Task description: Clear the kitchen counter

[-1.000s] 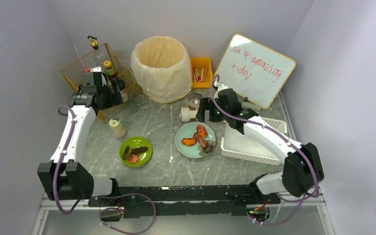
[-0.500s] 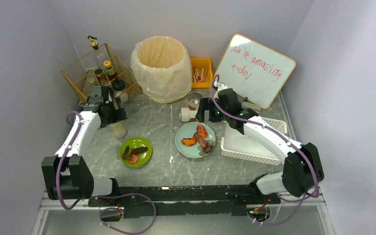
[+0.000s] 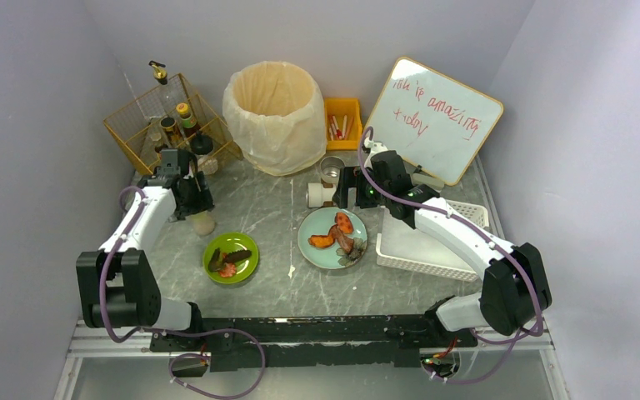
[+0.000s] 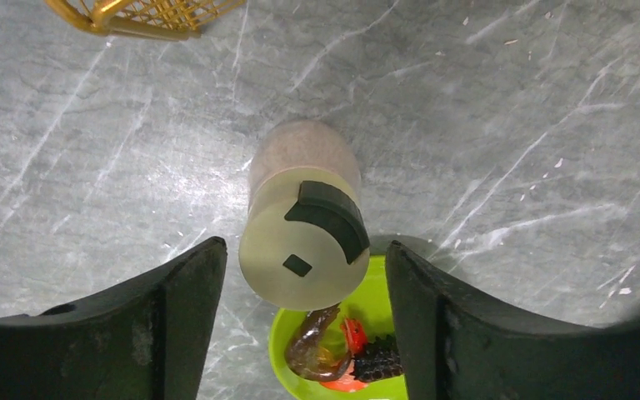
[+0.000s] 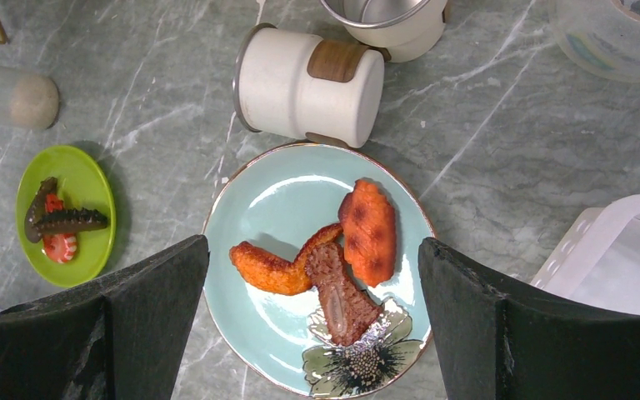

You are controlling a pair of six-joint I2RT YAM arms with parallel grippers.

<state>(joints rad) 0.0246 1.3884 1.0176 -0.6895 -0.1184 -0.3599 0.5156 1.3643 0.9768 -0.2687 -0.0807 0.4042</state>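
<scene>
The kitchen counter [image 3: 275, 212] is grey marble-look with white veins. A small shaker bottle [image 3: 202, 222] stands on it at the left. My left gripper [image 3: 193, 202] is open right above the shaker; in the left wrist view the shaker's round cap [image 4: 304, 242] sits between my spread fingers, untouched. A green plate [image 3: 246, 267] with food scraps lies nearer. A light blue plate [image 3: 312, 227] holds fried pieces. A white mug [image 3: 318, 195] lies on its side beside a metal cup [image 3: 331, 171]. My right gripper [image 3: 346, 190] is open and empty, hovering over the blue plate [image 5: 275, 208] and mug [image 5: 308, 85].
A gold wire basket [image 3: 146, 108] with bottles stands at the back left. A lined bin [image 3: 273, 104], a yellow box [image 3: 342, 121] and a whiteboard [image 3: 433, 121] stand along the back. A white slatted basket [image 3: 433, 246] sits at the right. A black rail [image 3: 300, 333] runs along the front.
My left arm has come away from the wire basket, toward the near side, and lowered over the shaker. The right arm has not moved.
</scene>
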